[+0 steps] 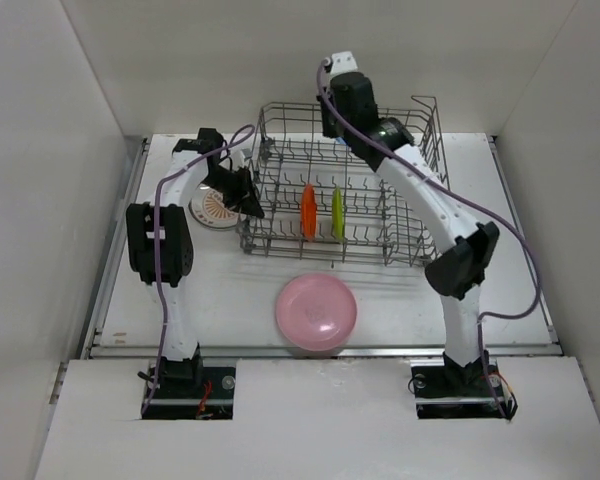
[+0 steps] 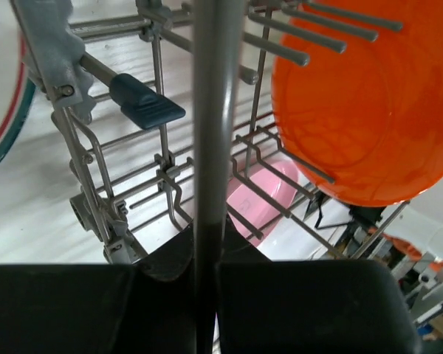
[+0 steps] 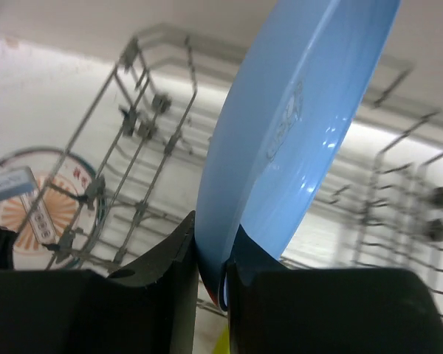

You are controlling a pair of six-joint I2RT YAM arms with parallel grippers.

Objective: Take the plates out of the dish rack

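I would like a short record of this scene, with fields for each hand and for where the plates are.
left hand: closed on a wire of the dish rack
right hand: closed on the blue plate, held on edge
in rack: orange plate, lime green plate, both upright
on table: pink plate, sunburst plate

Top view high above, facing down, wrist views close on dish rack (image 1: 365, 190) (shared by all)
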